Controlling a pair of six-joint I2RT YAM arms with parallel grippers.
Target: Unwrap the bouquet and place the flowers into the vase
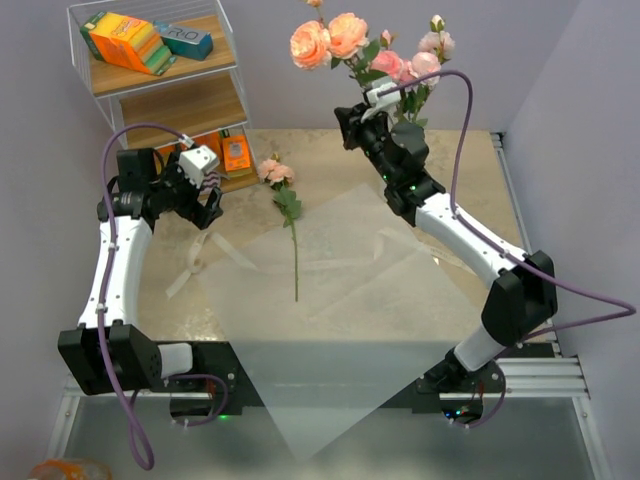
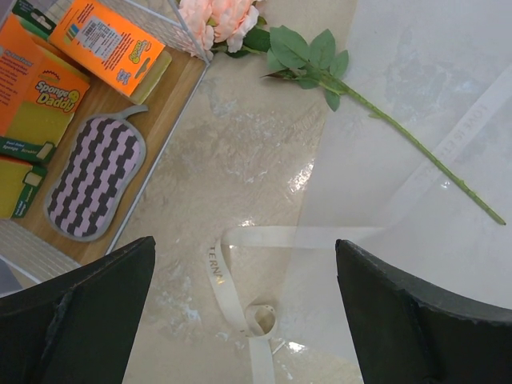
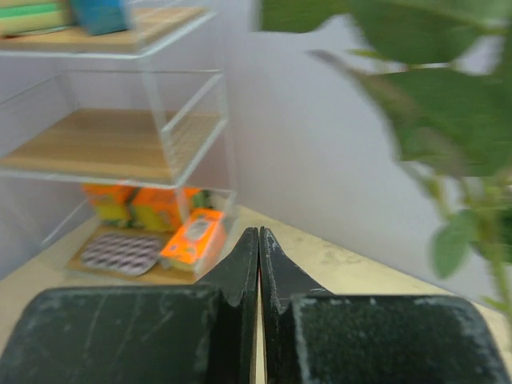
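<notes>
– Top external first: how many roses lie loose?
– One. A single rose [image 1: 275,172] lies on the table [image 1: 465,155], with its bloom toward the shelf [image 1: 160,95] and its stem running onto the paper [image 1: 350,290].
– And the others?
– The flowers [image 1: 347,35] stand upright at the back, just behind the right arm. I count two large peach blooms, three pink ones and a few buds. The vase is hidden by that arm.
– How much paper?
– One sheet, spread flat, with a corner hanging past the near edge. Cream ribbon [image 2: 240,300] lies beside it and runs partly under it. I can't tell whether it is one length or two.
– Grippers?
– Two. The left gripper [image 2: 245,248] hangs above the ribbon, beside the shelf, with its fingers wide apart and empty. The right gripper [image 3: 258,256] is up near the leaves, its fingers pressed together with nothing between them.
– What's on the shelf?
– It has three tiers. On the bottom one, the left wrist view shows three sponge packs [image 2: 112,40] and one checked pad [image 2: 96,176].
</notes>
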